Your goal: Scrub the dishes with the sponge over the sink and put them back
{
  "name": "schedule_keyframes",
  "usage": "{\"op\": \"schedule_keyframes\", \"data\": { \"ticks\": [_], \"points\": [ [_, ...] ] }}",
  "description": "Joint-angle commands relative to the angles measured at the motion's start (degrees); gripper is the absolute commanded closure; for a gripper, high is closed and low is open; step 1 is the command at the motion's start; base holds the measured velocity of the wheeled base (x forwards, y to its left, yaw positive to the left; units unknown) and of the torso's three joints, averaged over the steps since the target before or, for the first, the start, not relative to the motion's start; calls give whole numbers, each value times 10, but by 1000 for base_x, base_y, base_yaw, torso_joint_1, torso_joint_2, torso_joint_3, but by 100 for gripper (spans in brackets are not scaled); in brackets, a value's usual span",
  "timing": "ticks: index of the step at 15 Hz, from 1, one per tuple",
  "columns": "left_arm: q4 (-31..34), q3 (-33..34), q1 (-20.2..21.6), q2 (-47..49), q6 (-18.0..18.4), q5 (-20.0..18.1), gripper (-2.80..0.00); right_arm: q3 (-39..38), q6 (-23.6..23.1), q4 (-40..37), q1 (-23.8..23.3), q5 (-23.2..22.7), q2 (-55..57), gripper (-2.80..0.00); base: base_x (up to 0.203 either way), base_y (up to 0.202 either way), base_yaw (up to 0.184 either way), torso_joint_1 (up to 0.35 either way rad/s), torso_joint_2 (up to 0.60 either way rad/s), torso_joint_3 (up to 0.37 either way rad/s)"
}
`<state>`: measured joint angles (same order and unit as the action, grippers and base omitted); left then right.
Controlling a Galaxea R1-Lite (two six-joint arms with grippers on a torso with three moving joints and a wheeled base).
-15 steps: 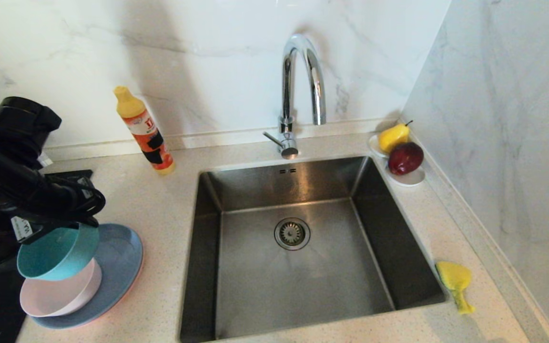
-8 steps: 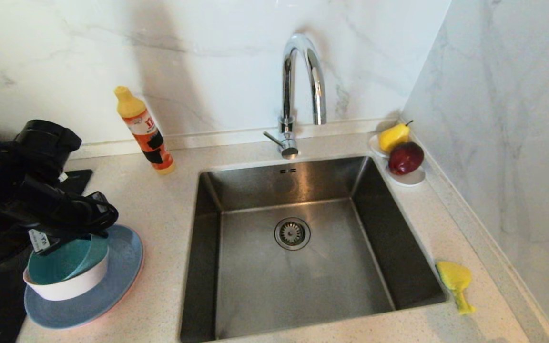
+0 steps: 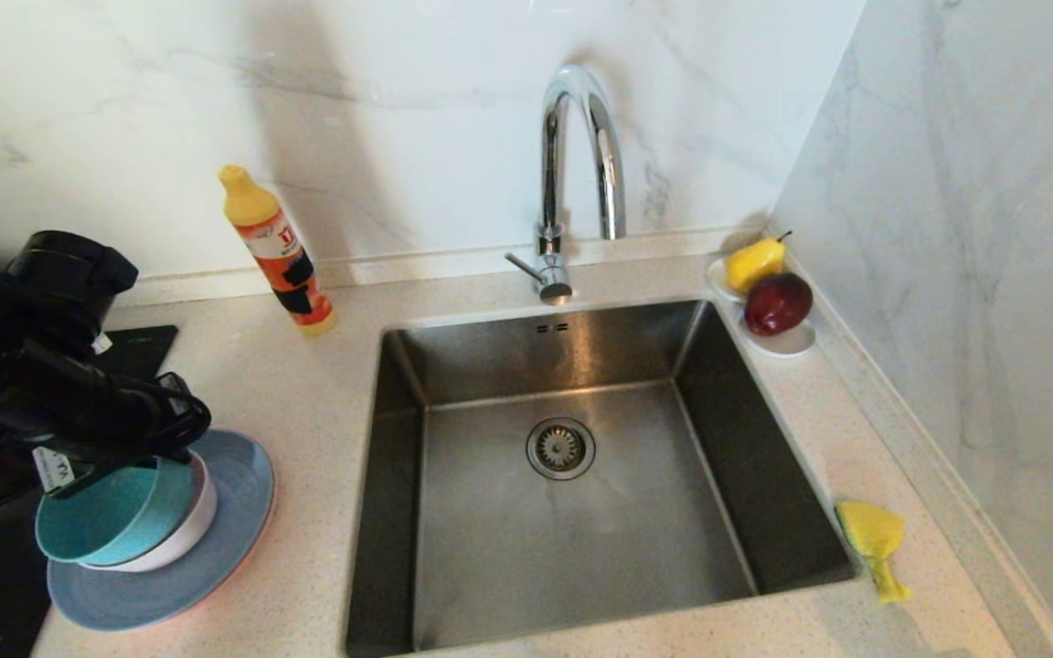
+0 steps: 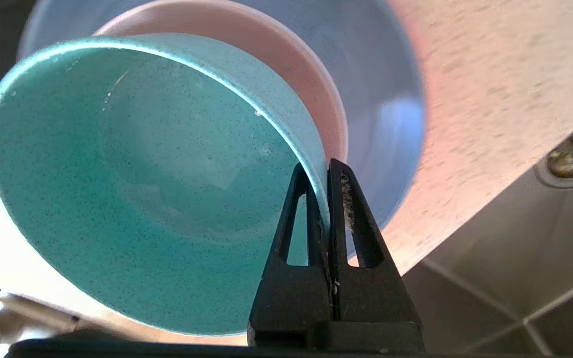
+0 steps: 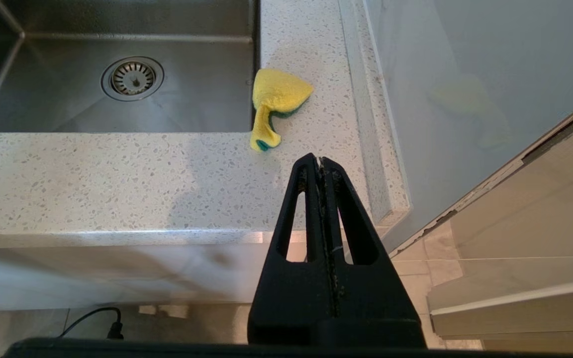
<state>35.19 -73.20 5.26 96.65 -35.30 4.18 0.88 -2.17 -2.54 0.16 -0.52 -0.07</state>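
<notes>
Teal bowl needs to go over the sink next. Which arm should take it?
Left. Its end effector is already shut on the teal bowl rim, beside the sink. The right end effector sits shut and empty, off the counter's front edge.

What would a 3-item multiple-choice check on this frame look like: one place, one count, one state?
1. Where does the sponge lie?
A. in the sink
B. on the counter right of the sink
C. on the plate

2. How many pieces of fruit sit on the small white dish?
A. one
B. two
C. three

3. What is the left gripper doing?
A. hanging open above the drain
B. shut on the sponge
C. shut on the teal bowl's rim

Key: 1 B, the sponge rests on the speckled counter by the sink's right edge. 2 B, a pear and an apple. 3 C, the fingers pinch the rim wall in the left wrist view.
</notes>
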Motion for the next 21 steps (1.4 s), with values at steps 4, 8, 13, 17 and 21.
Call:
{"op": "schedule_keyframes", "data": {
  "ticks": [4,8,13,17,21],
  "points": [
    [31,18,10,-20,3,1,0,0,0,0,0,0,-1,0,0,0,0,0,0,0],
    [25,29,15,4,6,9,0,0,0,0,0,0,-1,0,0,0,0,0,0,0],
    [1,27,15,-9,11,11,-280,0,-1,0,0,0,-1,0,0,0,0,0,0,0],
    [-7,-11,23,-41,12,7,-280,0,0,0,0,0,-1,0,0,0,0,0,0,0],
    [-31,-120,39,-69,85,-23,0,0,0,0,0,0,-1,0,0,0,0,0,0,0]
  ]
}}
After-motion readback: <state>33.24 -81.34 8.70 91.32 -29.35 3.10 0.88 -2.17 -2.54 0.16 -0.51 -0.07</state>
